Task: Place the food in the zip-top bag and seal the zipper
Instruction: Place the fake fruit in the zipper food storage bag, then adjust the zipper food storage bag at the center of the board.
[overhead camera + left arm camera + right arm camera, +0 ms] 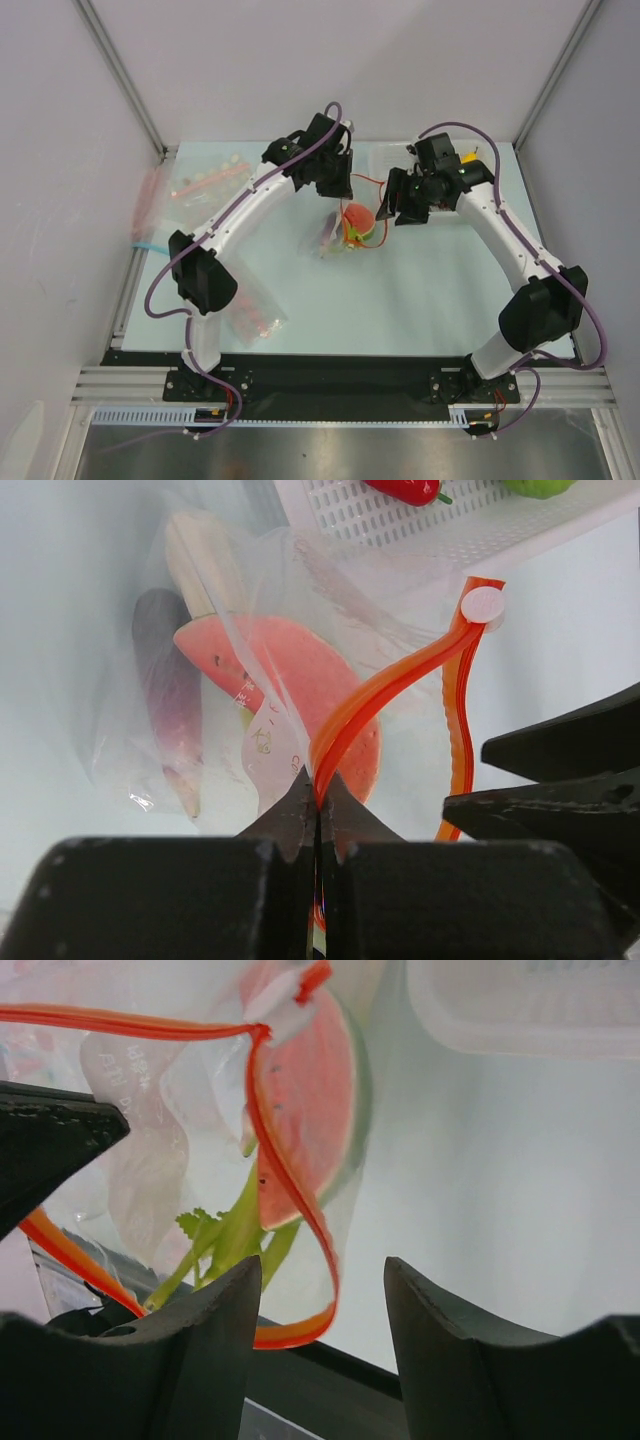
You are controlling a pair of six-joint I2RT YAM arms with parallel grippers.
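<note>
Pinching the red-orange zipper (390,680) flat between its 2 closed fingers, the left gripper (318,792) holds the mouth edge of the clear zip-top bag (120,760) at the centre of the table (430,290). The strip rises from the fingertips in a curve and ends at a round white tab (483,605). A 2nd strand of it drops just beside the right gripper (322,1272). That gripper's fingers stand apart, and the strip loops down into the gap between them without being clamped. The 2 grippers face each other closely across the bag's mouth.

The food (355,225) lies inside the bag, just beyond both sets of fingertips. It includes a pink-red watermelon-like slice (300,670) with a green rind. A long purple piece (165,690) and a pale stalk (200,565) lie to the slice's left in the left wrist view. Green leafy stems (235,1230) show below the slice in the right wrist view. A whitish patch on the bag wall carries faint print, too blurred to read.

Past the bag stands a white perforated basket (480,525) holding a red pepper (405,488) and a green item (540,486). Toward the table's left side lie 2 clear bags with pink-red dots, 1 far (205,183) and 1 near (255,318).
</note>
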